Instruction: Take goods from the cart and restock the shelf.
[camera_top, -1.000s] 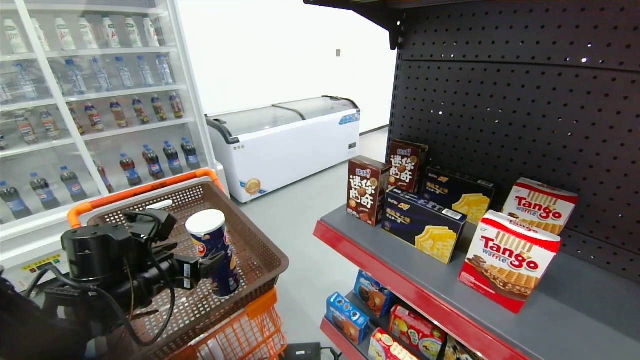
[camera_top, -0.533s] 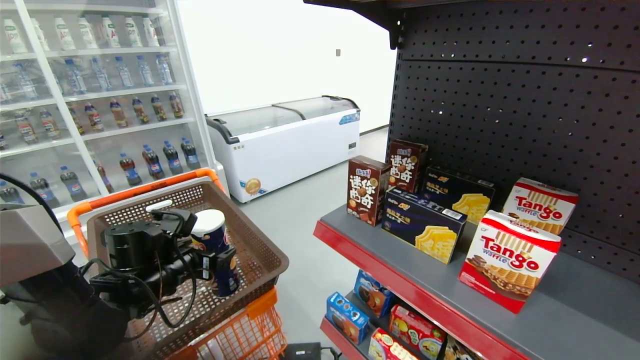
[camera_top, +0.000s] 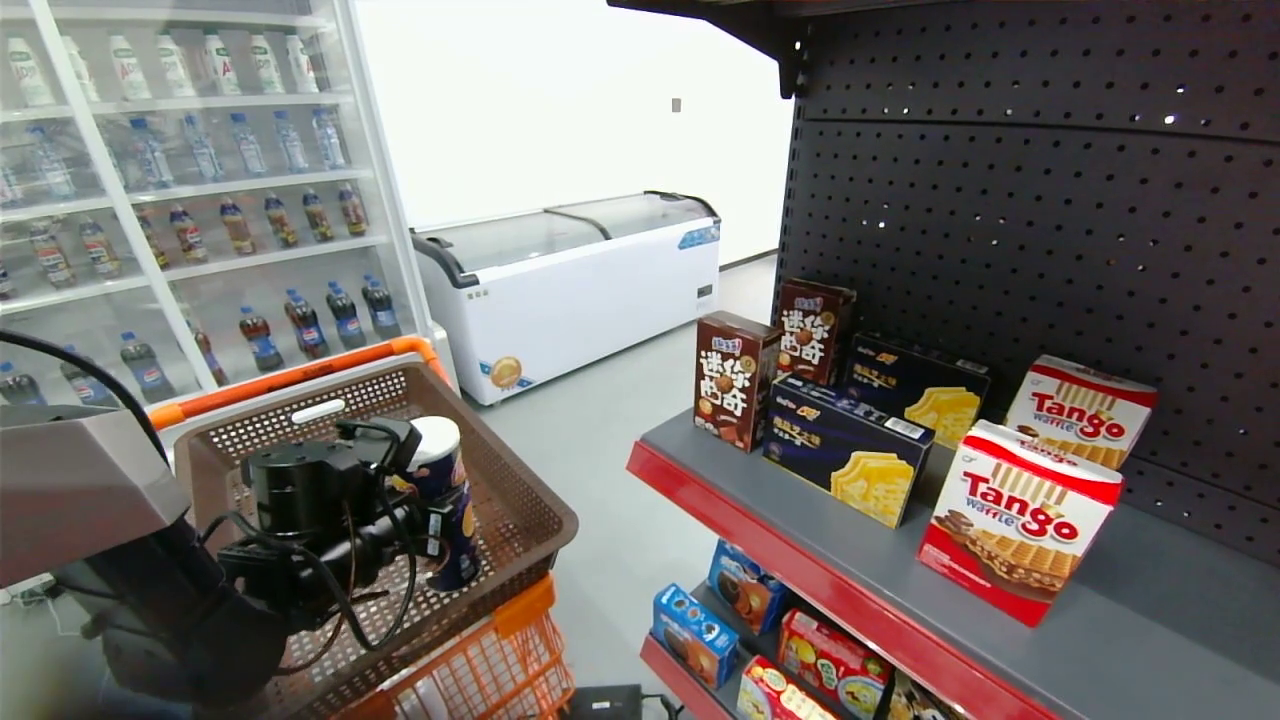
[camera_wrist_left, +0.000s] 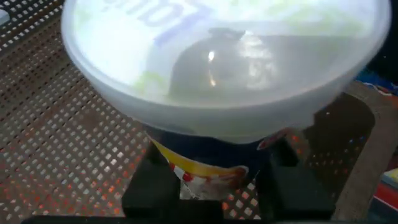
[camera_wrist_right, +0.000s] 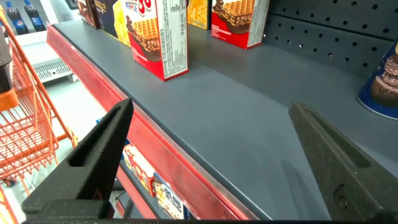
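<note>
Brown cart basket (camera_top: 505, 480) holds one chip can (camera_top: 458, 545), seemingly clasped by left gripper (camera_top: 437, 515); right gripper (camera_wrist_right: 211, 109) gapes wide.

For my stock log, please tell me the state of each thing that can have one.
Dark blue cylindrical chip can with white plastic lid: upright in brown basket, lid on.
Left tool: at the can; grip cannot be told.
Right tool: open, above grey shelf.
White chest freezer: glass lids closed.
Front red-and-white wafer box: upright, closed.

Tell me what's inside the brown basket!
A dark blue chip can with a white lid stands inside, the left gripper around it. The gripper hides part of the basket floor.
</note>
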